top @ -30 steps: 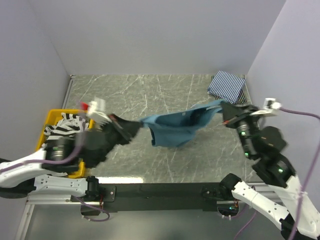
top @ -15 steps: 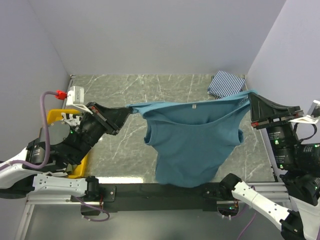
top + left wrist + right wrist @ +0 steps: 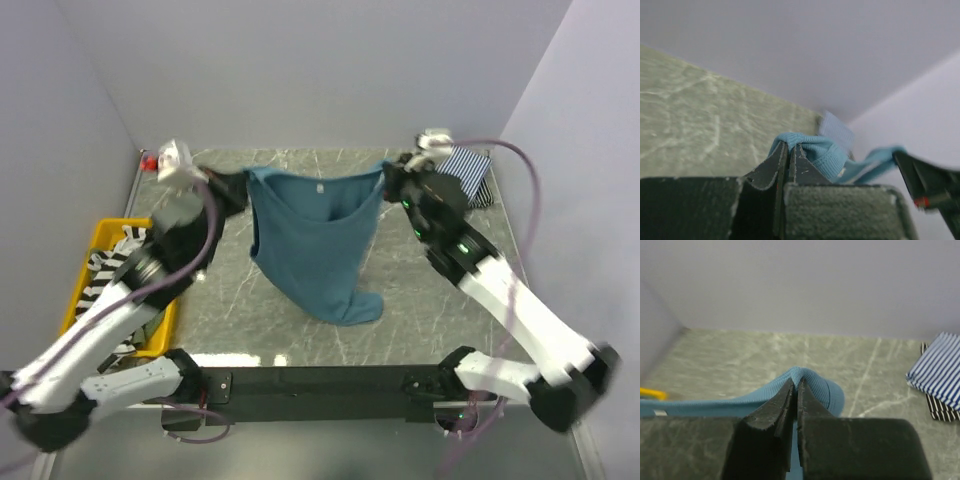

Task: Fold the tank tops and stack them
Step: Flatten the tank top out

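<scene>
The teal-blue tank top (image 3: pixel 310 245) hangs spread between my two grippers over the back half of the table, and its lower hem (image 3: pixel 352 306) bunches on the surface. My left gripper (image 3: pixel 240 182) is shut on one shoulder strap (image 3: pixel 826 154), its jaws pressed together around the ribbed edge (image 3: pixel 788 146). My right gripper (image 3: pixel 388 178) is shut on the other strap (image 3: pixel 826 391), pinched at its tips (image 3: pixel 796 385). A folded pinstriped tank top (image 3: pixel 466 170) (image 3: pixel 941 369) lies at the back right corner. The black-and-white striped tank top (image 3: pixel 118 265) lies in the yellow bin.
The yellow bin (image 3: pixel 104 232) stands at the table's left edge, under my left arm. Grey walls close in the back and both sides. The marble tabletop (image 3: pixel 430 310) is bare in front of the hanging top.
Both arms have swung toward the back wall with the teal top and drawn closer together. The top now hangs narrower, with its hem resting on the table.
</scene>
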`<state>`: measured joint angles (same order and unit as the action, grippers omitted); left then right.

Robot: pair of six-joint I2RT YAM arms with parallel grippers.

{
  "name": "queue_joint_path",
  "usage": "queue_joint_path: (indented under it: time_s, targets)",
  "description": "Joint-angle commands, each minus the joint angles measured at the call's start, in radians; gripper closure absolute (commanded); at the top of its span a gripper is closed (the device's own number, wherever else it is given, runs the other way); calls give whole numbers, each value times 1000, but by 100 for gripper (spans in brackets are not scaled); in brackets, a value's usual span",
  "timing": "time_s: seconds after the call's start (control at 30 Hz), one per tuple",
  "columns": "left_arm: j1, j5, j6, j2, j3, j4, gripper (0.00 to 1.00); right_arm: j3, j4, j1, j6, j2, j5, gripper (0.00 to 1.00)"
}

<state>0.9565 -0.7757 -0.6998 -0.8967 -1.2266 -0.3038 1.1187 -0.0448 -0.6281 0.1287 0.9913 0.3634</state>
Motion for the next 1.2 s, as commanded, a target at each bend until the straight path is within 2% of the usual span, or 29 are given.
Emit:
queue_joint_path:
  time_s: [0.0, 0.03, 0.07, 0.1, 0.17, 0.2, 0.23, 0.3, 0.33, 0.37, 0.4, 0.43, 0.47, 0.5, 0.53, 0.57, 0.63, 0.7, 0.73, 0.8, 0.83, 0.87, 0.93, 0.97, 1.03, 1.1, 1.17]
  targets:
    - [-424, 474, -68, -134, 47, 165, 99, 47, 164, 106, 43, 209, -70, 100]
    - [-491, 600, -82, -236, 39, 231, 99, 73, 172, 140, 61, 261, -95, 100]
    - [-545, 663, -96, -299, 20, 264, 99, 135, 183, 190, 75, 314, -128, 100]
    - [-623, 708, -112, -432, -43, 287, 99, 174, 187, 215, 103, 420, -141, 100]
    - [-668, 792, -122, -572, -130, 343, 99, 318, 171, 270, 117, 530, -164, 100]
    - [-702, 815, -130, -643, -237, 342, 99, 375, 154, 286, 132, 646, -181, 100]
    - [-716, 835, -136, -780, -293, 332, 99, 430, 137, 298, 137, 705, -198, 100]
    - [-757, 894, -158, -902, -425, 324, 99, 631, 53, 332, 155, 880, -243, 97]
    - [-774, 917, -170, -1006, -459, 327, 93, 694, 4, 340, 164, 933, -256, 89]
    - [-803, 959, -193, -1056, -494, 307, 86, 802, -62, 350, 186, 1011, -271, 77]
    - [-817, 978, -201, -1097, -557, 307, 79, 847, -97, 370, 204, 1042, -287, 53]
    - [-829, 996, -207, -1143, -571, 307, 64, 880, -125, 378, 219, 1059, -314, 43]
    - [-844, 1006, -199, -1147, -574, 307, 56, 880, -138, 384, 244, 1046, -326, 36]
    - [-846, 991, -188, -1121, -559, 283, 51, 853, -126, 389, 253, 1022, -330, 27]
    - [-848, 969, -178, -1095, -541, 281, 43, 815, -113, 389, 259, 988, -314, 25]
    - [-846, 934, -169, -1063, -481, 288, 40, 735, -96, 389, 279, 915, -301, 20]
    - [-843, 891, -176, -957, -417, 279, 33, 640, -110, 387, 310, 842, -276, 19]
    - [-819, 780, -188, -838, -306, 214, 32, 552, -155, 383, 357, 729, -271, 19]
    - [-806, 729, -202, -796, -257, 198, 34, 429, -158, 366, 373, 684, -267, 19]
    - [-768, 681, -236, -693, -63, 235, 46, 270, -129, 343, 402, 542, -242, 24]
    - [-753, 670, -247, -673, -1, 264, 53, 122, -121, 325, 413, 497, -227, 27]
    - [-725, 674, -248, -662, 106, 287, 56, 46, -103, 315, 440, 424, -236, 34]
    - [-699, 700, -245, -676, 188, 349, 63, -165, -67, 301, 462, 357, -256, 40]
    - [-670, 707, -216, -685, 252, 379, 64, -227, -34, 289, 483, 312, -262, 47]
    - [-636, 717, -175, -723, 289, 425, 63, -377, 3, 274, 497, 279, -299, 53]
    - [-596, 722, -109, -778, 292, 450, 64, -436, 29, 258, 499, 265, -317, 58]
    - [-585, 724, -52, -807, 273, 445, 60, -491, 42, 252, 494, 270, -317, 64]
